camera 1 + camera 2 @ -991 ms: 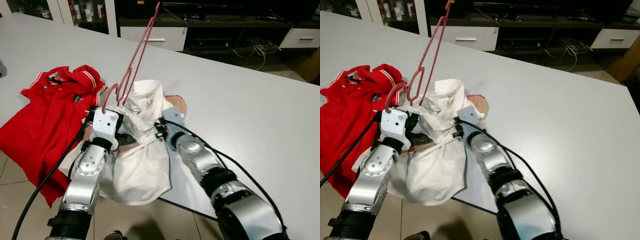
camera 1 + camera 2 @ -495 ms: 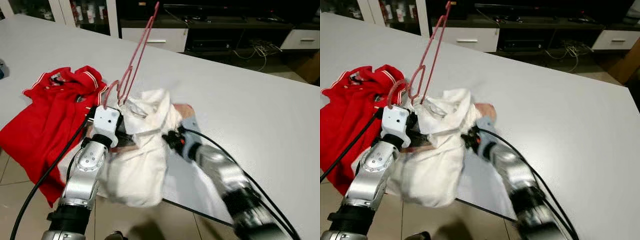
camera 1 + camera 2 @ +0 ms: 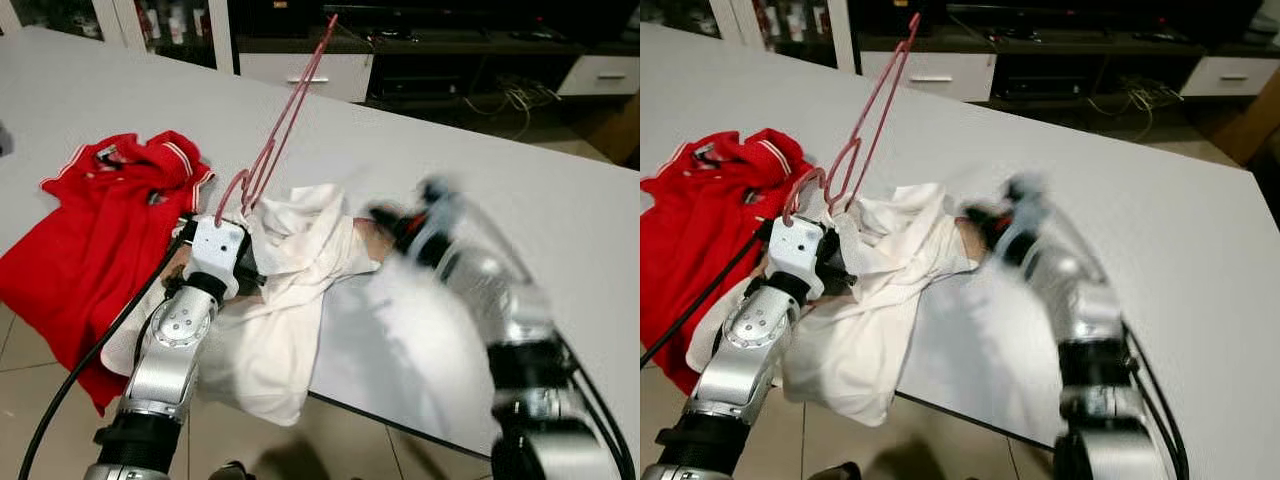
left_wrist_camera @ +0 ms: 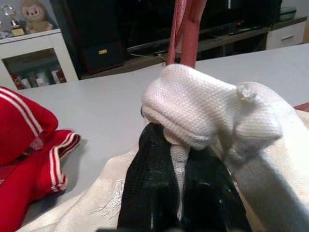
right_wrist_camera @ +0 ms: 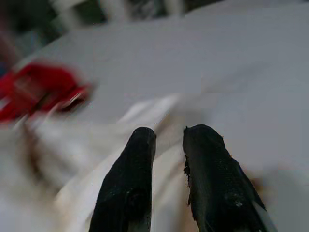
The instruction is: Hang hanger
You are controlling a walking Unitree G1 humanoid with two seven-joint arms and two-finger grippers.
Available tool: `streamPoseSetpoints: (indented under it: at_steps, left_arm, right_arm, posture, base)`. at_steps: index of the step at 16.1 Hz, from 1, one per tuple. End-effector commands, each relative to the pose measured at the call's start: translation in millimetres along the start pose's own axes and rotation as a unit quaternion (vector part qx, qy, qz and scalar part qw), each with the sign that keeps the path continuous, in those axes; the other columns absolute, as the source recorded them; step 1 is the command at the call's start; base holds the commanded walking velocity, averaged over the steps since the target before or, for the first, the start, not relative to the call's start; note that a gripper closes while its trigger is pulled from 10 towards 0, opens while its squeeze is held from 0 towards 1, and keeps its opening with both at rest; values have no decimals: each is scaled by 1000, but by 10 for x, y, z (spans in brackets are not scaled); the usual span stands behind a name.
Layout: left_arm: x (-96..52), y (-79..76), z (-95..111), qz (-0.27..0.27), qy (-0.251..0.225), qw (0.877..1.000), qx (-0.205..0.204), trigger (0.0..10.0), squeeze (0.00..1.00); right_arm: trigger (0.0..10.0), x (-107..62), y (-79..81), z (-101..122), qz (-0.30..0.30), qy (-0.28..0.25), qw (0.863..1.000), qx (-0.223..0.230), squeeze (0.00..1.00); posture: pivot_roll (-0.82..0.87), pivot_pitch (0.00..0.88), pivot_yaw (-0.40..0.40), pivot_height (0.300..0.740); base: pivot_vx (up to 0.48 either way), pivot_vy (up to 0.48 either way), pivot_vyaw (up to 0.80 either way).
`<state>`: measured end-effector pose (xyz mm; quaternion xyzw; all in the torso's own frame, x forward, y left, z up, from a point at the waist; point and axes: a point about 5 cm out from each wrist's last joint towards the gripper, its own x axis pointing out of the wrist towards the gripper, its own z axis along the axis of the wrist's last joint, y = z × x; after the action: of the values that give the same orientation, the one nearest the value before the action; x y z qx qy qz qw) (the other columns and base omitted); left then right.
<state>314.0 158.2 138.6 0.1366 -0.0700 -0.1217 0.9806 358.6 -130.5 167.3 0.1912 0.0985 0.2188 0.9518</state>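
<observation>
The left pincer (image 4: 176, 159) is clamped on a fold of the white shirt (image 3: 290, 300), the cloth bunched between and over its black fingers (image 4: 145, 188). The pink hanger (image 3: 285, 130) rises straight up from this pincer, its lower end buried in the shirt's bunched collar and its long body tilting up and away over the counter (image 3: 560, 230). The rest of the shirt trails from the pincer over the near edge of the counter and hangs toward the floor. Just beside the left pincer, on its outer side, lies a red shirt (image 3: 95, 230) with white-striped collar, also draped over the counter's edge.

The right pincer (image 5: 169, 137) is blurred, hovering above the counter just beyond the white shirt, well apart from the left one. Its two fingers stand narrowly parted with nothing between them.
</observation>
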Motion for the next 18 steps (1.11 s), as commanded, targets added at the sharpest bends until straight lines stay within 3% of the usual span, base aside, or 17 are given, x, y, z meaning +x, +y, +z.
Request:
streamPoseSetpoints:
  at_steps: [1, 2, 8, 11, 12, 13, 18]
  left_arm:
    - [-112, -91, -271, -14, 66, 998, -11, 0, 0]
    - [-118, -106, -270, -16, 65, 998, -11, 0, 0]
    - [-105, -156, -234, -31, 52, 998, -1, 0, 0]
    - [-113, -171, -230, -32, 51, 998, -2, 0, 0]
    - [-118, -178, -228, -32, 50, 998, -3, 0, 0]
    - [-123, -184, -228, -32, 50, 998, -3, 0, 0]
    - [-131, -202, -240, -34, 51, 998, -5, 0, 0]
  right_arm:
    - [10000, 12, -88, -153, -40, 14, 998, 38, 118]
    - [10000, 39, -55, -228, -41, 24, 998, 46, 1000]
    - [10000, 251, 187, -526, -16, 49, 995, 87, 1000]
    - [10000, 354, 313, -558, 0, 55, 996, 72, 1000]
    - [10000, 387, 333, -574, -4, 56, 996, 71, 631]
    - [10000, 416, 357, -581, -3, 54, 996, 75, 0]
    - [10000, 497, 426, -580, -11, 47, 995, 83, 0]
  posture:
    - [101, 118, -91, 740]
    - [102, 118, -92, 740]
    - [107, 122, -96, 740]
    - [114, 126, -100, 740]
    - [118, 126, -101, 740]
    - [120, 128, -103, 740]
    - [119, 124, -103, 740]
  base:
    - [0, 0, 0]
    - [0, 0, 0]
    - [0, 0, 0]
    - [0, 0, 0]
    - [0, 0, 0]
    - [0, 0, 0]
    - [0, 0, 0]
